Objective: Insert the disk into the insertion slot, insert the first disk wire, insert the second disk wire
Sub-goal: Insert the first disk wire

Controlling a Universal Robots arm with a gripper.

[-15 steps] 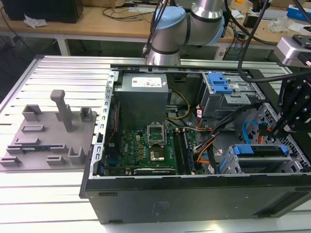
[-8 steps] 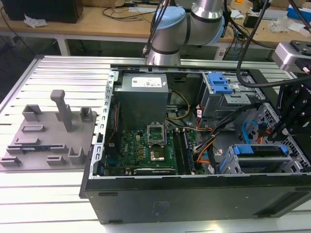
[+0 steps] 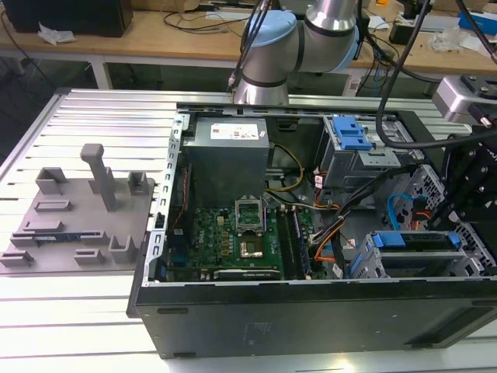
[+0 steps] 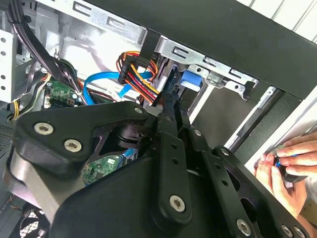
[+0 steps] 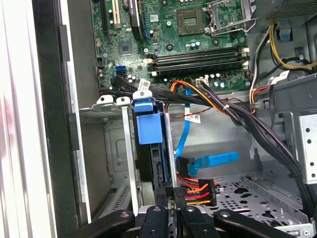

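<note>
The disk point(image 5: 159, 168) stands edge-on inside the insertion slot point(image 5: 119, 148) of the grey metal cage, its blue caddy tab point(image 5: 147, 124) at the near end. In the exterior view the disk point(image 3: 415, 241) lies in the cage at the case's front right, under my black gripper point(image 3: 466, 206). In both wrist views my gripper point(image 5: 173, 210) point(image 4: 168, 96) has its thin fingers close together on the black connector of a disk wire point(image 5: 195, 191) with red, orange and yellow strands, right at the disk's rear edge. A blue flat disk wire point(image 5: 218, 159) lies loose beside it.
The open case holds the green motherboard point(image 3: 233, 237), a grey power supply point(image 3: 229, 159) and a second cage with a blue tab point(image 3: 353, 136). Black cable bundles point(image 5: 247, 121) cross above the disk. A person's hand point(image 4: 290, 171) is at the case's outer wall. A grey fixture plate point(image 3: 78, 210) lies at the exterior view's left.
</note>
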